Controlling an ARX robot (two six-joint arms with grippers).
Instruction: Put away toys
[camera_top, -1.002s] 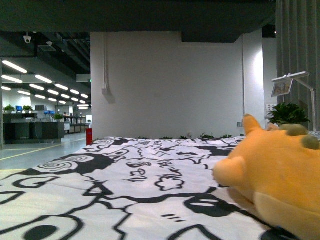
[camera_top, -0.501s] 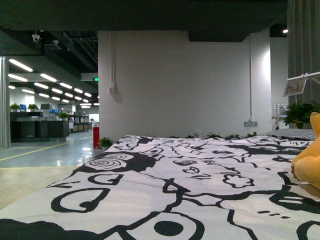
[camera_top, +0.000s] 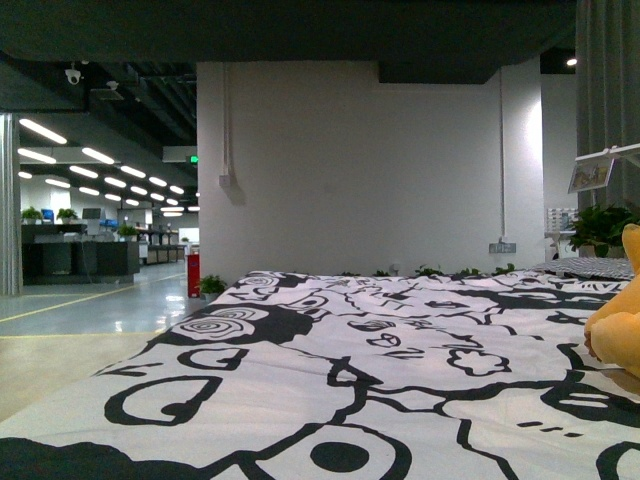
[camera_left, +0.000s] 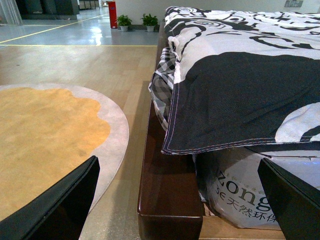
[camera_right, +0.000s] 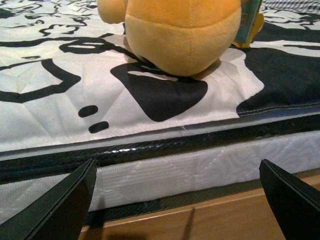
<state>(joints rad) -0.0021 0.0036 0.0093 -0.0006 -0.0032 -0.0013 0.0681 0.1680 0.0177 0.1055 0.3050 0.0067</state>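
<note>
A big bed (camera_top: 250, 400) fills the front view, and a white cover (camera_top: 430, 340) with black doodles is spread over it. The orange-yellow plush toy (camera_top: 618, 325) lies on top of the bed at its right side, and only a bit of it peeks in at the edge of the front view. In the right wrist view the plush toy (camera_right: 182, 30) sits on the cover close to the bed's near edge, round and soft. The right gripper (camera_right: 177, 167) hangs low in front of that edge, below the toy and not touching it. Its two dark fingers (camera_right: 55, 200) are spread wide apart with nothing between them. The left gripper (camera_left: 177, 167) is down by a corner of the bed, where the cover hangs over the side. Its fingers (camera_left: 55, 205) are wide apart too and hold nothing. Under the cover there is a mattress (camera_left: 235, 185) in shiny wrap and a dark brown wooden frame (camera_left: 167, 190). A round orange rug (camera_left: 45, 130) lies on the floor beside the bed. A white wall (camera_top: 360, 170) stands behind the bed.
</note>
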